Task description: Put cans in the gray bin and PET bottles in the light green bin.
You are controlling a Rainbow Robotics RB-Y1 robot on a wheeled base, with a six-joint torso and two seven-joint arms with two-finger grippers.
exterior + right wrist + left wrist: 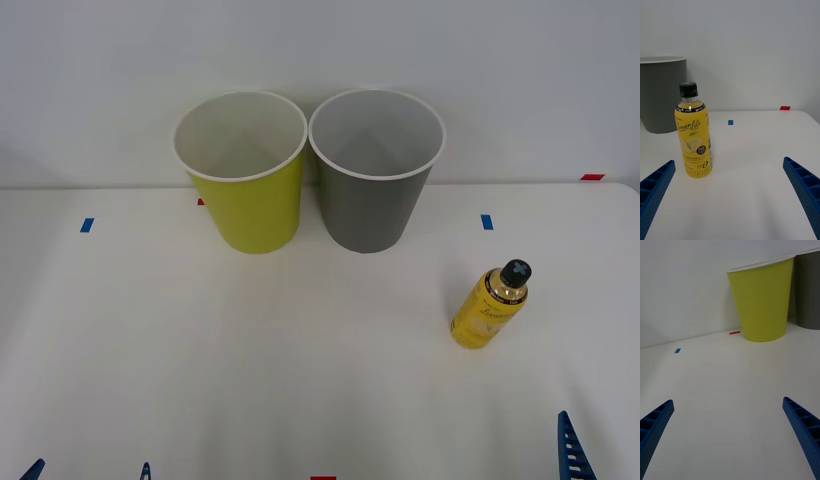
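A Lemon Lite PET bottle (488, 308) stands upright on the white table (300, 380), on the robot's right side, nearer the robot than the two bins and well apart from both. The light green bin (245, 175) and the gray bin (375, 175) stand side by side at the far edge of the table, just beside each other, both empty as far as their insides show.

The right gripper (730, 195) sits low over the table with its blue ribbed fingers (805, 187) spread wide, holding nothing; the bottle is ahead of it and off toward one finger, not centred in the gap. The left gripper (728, 435) is likewise spread and empty, facing the light green bin across bare table.

The likely trouble is that offset: if the right gripper advances as it is, one finger could clip the bottle and topple it. The gray bin is also the nearer one, so a short carry could drop the bottle in the wrong bin
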